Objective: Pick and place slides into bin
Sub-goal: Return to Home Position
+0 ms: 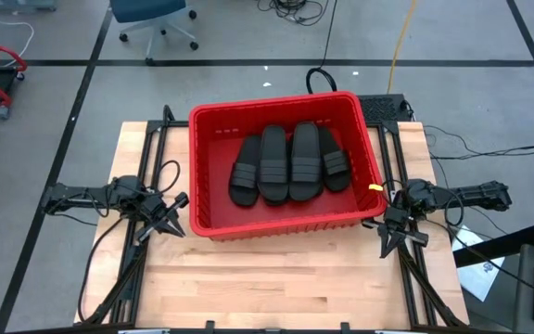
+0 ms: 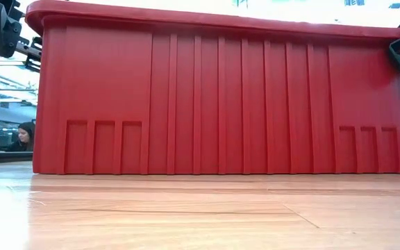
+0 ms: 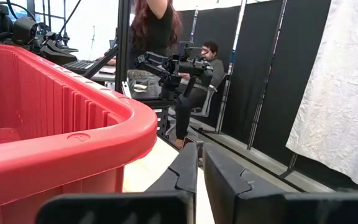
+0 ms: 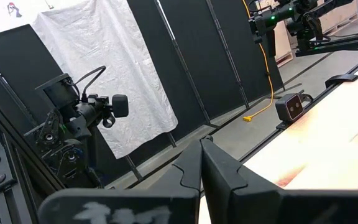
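Packing looks finished: the slides (image 1: 286,167) lie in the bin (image 1: 267,104), between the left gripper (image 1: 172,225) and right gripper (image 1: 387,243), both empty, fingers together. Next, just park the arms.

Wooden desk (image 1: 276,278); blue chair (image 1: 156,19) and yellow cable (image 1: 401,37) on the floor beyond; black screens (image 3: 272,62), white sheet (image 4: 117,81), seated person (image 3: 207,68).

High view: is hanging overhead, looking down at a slant on the whole surface (image 1: 276,278) and the bin (image 1: 286,225). Low view: is sitting at surface level, facing the bin's long wall at close range. Wrist views: are looking outward into the room from low down, the left one sharing the bin's rim with the high view.
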